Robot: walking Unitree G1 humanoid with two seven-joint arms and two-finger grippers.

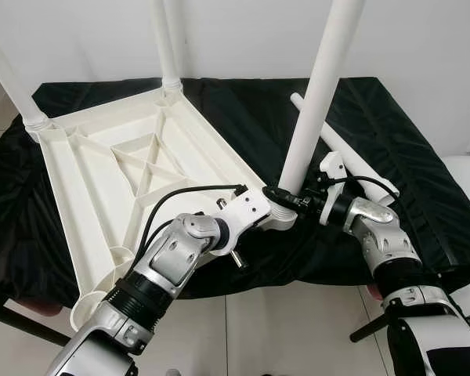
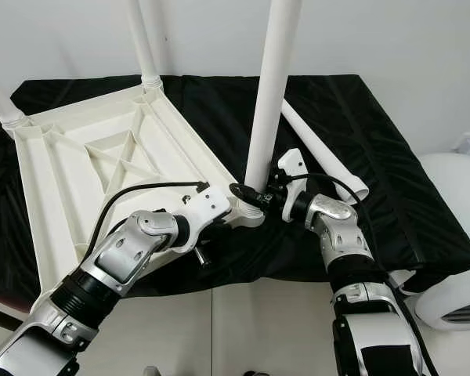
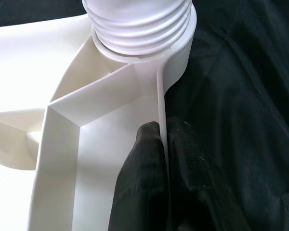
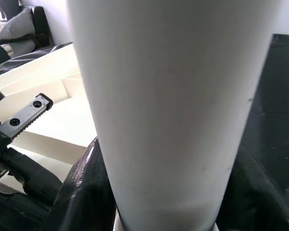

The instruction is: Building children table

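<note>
A white plastic tabletop [image 1: 133, 164] lies upside down on a black cloth [image 1: 392, 157], its ribbed underside facing up. Legs already stand in its two far corners, one at the far left [image 1: 12, 82] and one at the far right [image 1: 166, 47].

At the tabletop's near right corner, a third leg [image 1: 317, 94] stands upright in its socket, leaning slightly. The right gripper [image 1: 286, 197] is clamped round the foot of this leg, just above the socket (the wrist view has black fingers [image 4: 86, 187] pressed on both sides of the white tube). The left gripper [image 3: 166, 159] pinches the tabletop's thin side wall right beside that same corner, one finger inside the rim and one outside.

A fourth leg [image 1: 352, 153] lies loose on the cloth, just beyond the near right corner and behind the right gripper.
</note>
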